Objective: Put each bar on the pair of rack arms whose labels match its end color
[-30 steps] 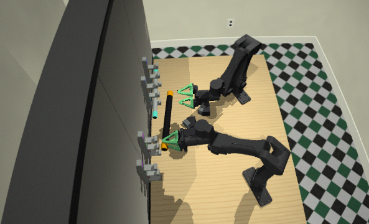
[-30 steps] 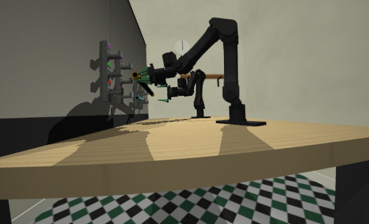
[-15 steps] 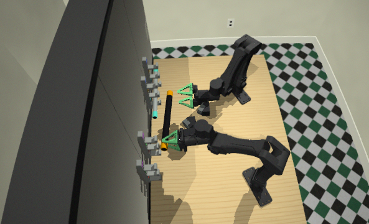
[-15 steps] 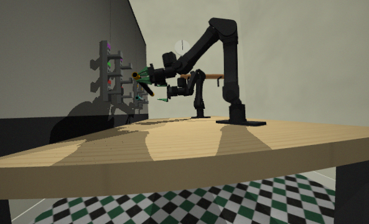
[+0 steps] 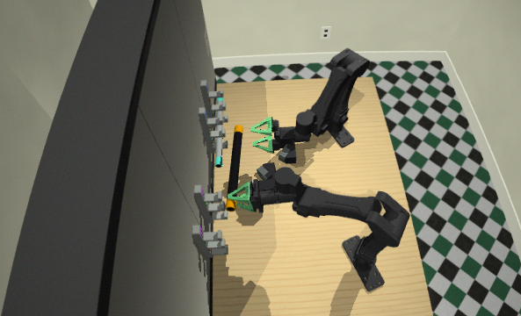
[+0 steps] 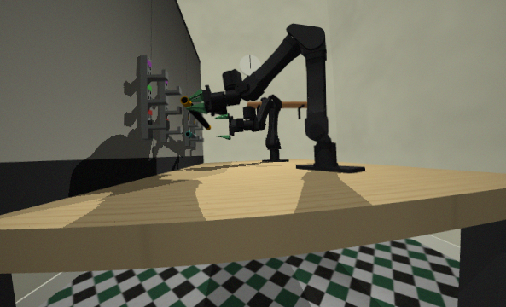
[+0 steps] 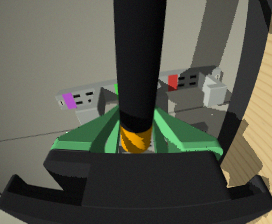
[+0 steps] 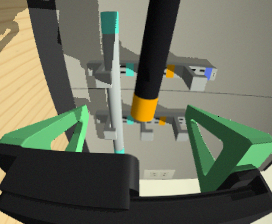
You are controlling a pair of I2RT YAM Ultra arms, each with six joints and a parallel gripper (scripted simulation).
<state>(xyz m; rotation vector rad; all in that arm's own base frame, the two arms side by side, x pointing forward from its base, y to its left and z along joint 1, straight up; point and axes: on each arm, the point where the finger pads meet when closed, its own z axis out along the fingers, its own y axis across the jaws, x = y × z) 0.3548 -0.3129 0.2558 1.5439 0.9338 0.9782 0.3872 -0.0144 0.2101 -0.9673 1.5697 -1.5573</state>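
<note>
You are having the left pincer point(image 5: 234, 198) point(image 6: 188, 102) point(image 7: 136, 110) gripping the black bar point(image 5: 235, 162) point(image 6: 199, 118) point(image 7: 139, 55) point(image 8: 158, 50) at one orange end; the right pincer point(image 5: 251, 136) point(image 6: 217, 126) point(image 8: 136, 110) is standing open near the other. This bar is still waiting for placing on the orange pair, in the middle of the right rack point(image 5: 205, 94) point(image 8: 187, 63). Farther, the grey bar point(image 5: 219, 151) point(image 6: 189, 134) point(image 8: 115, 85) is apparently resting on its teal pair, so I am judging half is done.

No readable text; rack labels show only colors.

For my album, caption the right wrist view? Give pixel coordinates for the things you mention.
Open green fingers face a black bar's orange end point(image 8: 144, 108), a teal-tipped bar point(image 8: 115, 85) behind.
</note>
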